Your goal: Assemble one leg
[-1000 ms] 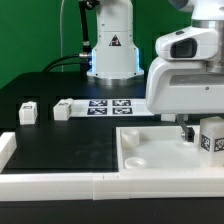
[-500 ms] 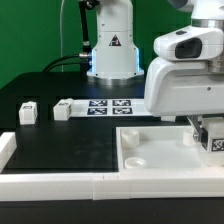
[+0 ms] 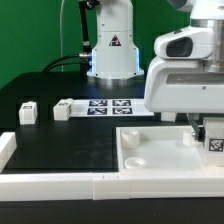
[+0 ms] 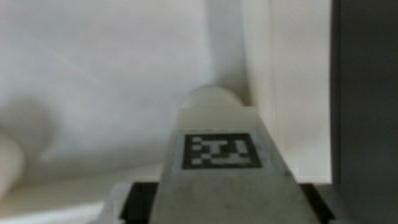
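Landmark: the large white panel with round corner recesses, lying flat on the black table.
Pincer: the pincer hangs over the panel's corner at the exterior view's right; its wrist housing hides most of it there. In the wrist view the two dark fingers sit tight against the sides of a white post, so it is closed on that post and not spread wide.
Held leg: the leg is clamped with its tagged face toward the wrist camera and its rounded tip pointing down at the panel. Its white body and tag show in the exterior view, just above the panel's surface.
Why held so: upright and end-first, likely so the tip can enter a corner recess.
Contact: I cannot tell whether the tip touches the panel.
Spare legs: one leg and another lie well apart from the panel, beside the marker board.
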